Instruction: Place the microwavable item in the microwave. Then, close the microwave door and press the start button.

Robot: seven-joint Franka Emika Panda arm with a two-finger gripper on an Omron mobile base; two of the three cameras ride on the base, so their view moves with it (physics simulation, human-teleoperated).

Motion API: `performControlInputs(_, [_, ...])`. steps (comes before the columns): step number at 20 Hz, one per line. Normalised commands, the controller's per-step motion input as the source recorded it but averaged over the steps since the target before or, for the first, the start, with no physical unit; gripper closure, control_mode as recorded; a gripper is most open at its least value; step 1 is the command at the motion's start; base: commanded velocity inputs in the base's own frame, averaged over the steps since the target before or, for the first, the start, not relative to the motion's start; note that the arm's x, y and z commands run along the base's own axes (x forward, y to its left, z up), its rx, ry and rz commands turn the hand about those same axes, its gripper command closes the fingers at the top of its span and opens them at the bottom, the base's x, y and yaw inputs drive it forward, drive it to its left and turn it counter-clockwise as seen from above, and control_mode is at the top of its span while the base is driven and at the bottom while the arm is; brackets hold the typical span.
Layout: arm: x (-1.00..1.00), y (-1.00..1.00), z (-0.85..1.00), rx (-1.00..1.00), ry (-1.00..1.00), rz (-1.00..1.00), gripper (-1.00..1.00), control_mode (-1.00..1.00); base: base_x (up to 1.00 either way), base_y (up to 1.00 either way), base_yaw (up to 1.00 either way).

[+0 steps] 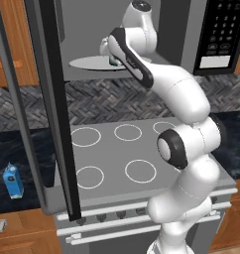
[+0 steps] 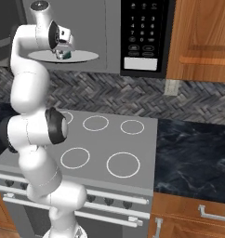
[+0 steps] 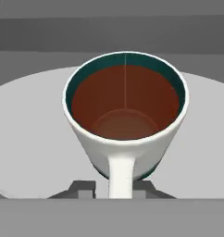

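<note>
The microwavable item, a white mug of dark brown liquid, stands upright on the pale turntable inside the microwave. Its handle points at the camera in the hand view. My gripper straddles that handle, and the left fingertip stands a little apart from it, so the jaws are slightly open. From the base views, the mug peeks out under the hand above the turntable. The microwave door is swung wide open at the left.
The black keypad panel is to the right of the cavity. Below lies a grey stove top with ring burners. A blue carton stands on the dark counter at the left. Wooden cabinets flank the microwave.
</note>
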Motion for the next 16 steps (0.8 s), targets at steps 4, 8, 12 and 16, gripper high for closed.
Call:
performControlInputs(4, [0.14,-0.01,0.18,0.00,0.00,0.00,-1.00,-1.00,0.00,0.00,0.00])
performControlInputs(8, [-0.06,-0.01,0.04,0.00,-0.07,0.00,-1.00,-1.00,0.00,0.00,0.00])
performControlInputs(12, [-0.86,0.00,-0.06,-0.04,-0.31,0.00,-1.00,-1.00,0.00,0.00,0.00])
performControlInputs(16, [-1.00,0.02,-0.39,-0.17,-0.55,0.00,-1.00,-1.00,0.00,0.00,0.00])
